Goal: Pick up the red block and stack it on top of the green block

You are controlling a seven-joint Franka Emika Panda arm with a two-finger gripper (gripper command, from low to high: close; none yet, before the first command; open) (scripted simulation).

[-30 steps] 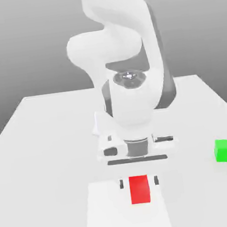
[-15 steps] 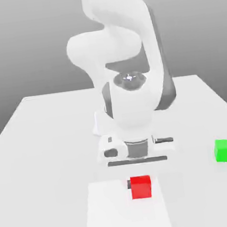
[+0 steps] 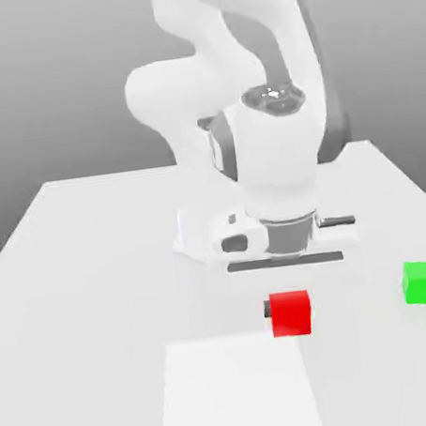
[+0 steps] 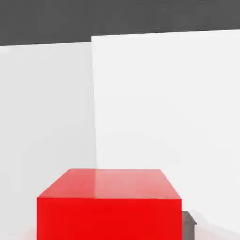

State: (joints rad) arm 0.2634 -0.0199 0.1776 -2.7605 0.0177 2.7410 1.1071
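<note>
two blocks matter here, and one of them is already in hand: the gripper [image 3: 288, 309] is closed on the red block [image 3: 291, 314], with a dark fingertip pad [image 3: 266, 309] against its side at nine o'clock in the exterior view. the hand view shows the same block close up, its top face level and its edges straight, so the hold looks square. it seems to be carried clear of the table [image 3: 98, 317], though how high is hard to judge from here.

the green block [image 3: 422, 284] sits upright on the table, well apart from the red one, at about three o'clock from it as the exterior view looks. the pale square [image 3: 236, 394] lies at roughly seven o'clock from the red block, with nothing standing on it.

so the pick looks done and the stack isn't: i'd call it near the halfway mark. what's left is the carry towards three o'clock, lining up over the green top, a gentle lowering, then letting go and backing off towards twelve. the red block should be well above the green one's top before it arrives, or it could knock it askew. the two look about equal in size, so an off-centre release might leave the upper one tipping.
</note>
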